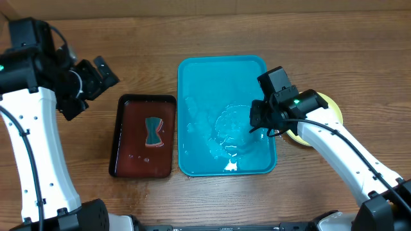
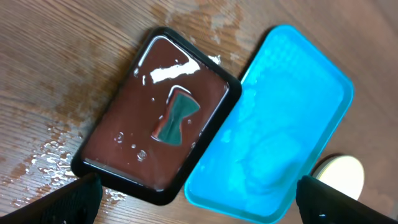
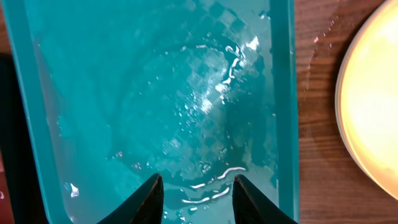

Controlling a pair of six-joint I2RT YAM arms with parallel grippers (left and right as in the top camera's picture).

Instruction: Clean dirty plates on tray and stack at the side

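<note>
The turquoise tray (image 1: 218, 70) lies mid-table, wet, with water pooled on its floor and no plate on it. It also fills the right wrist view (image 3: 93, 74) and shows in the left wrist view (image 2: 298, 68). A yellow-green rimmed plate (image 1: 331, 104) lies on the table right of the tray, mostly hidden under my right arm; its pale face (image 3: 373, 106) shows beside the tray's rim. How many plates lie there I cannot tell. My right gripper (image 1: 260, 119) hangs over the tray's right half, open, with only water between its fingers (image 3: 198, 179). My left gripper (image 1: 103, 74) is open and raised at far left.
A dark red-brown tray (image 1: 128, 160) with a black rim lies left of the turquoise one, wet, with a teal bow-shaped sponge (image 1: 154, 131) in it. Water drops spot the wood around it (image 2: 50, 158). The plate's edge (image 2: 341, 174) peeks past the turquoise tray.
</note>
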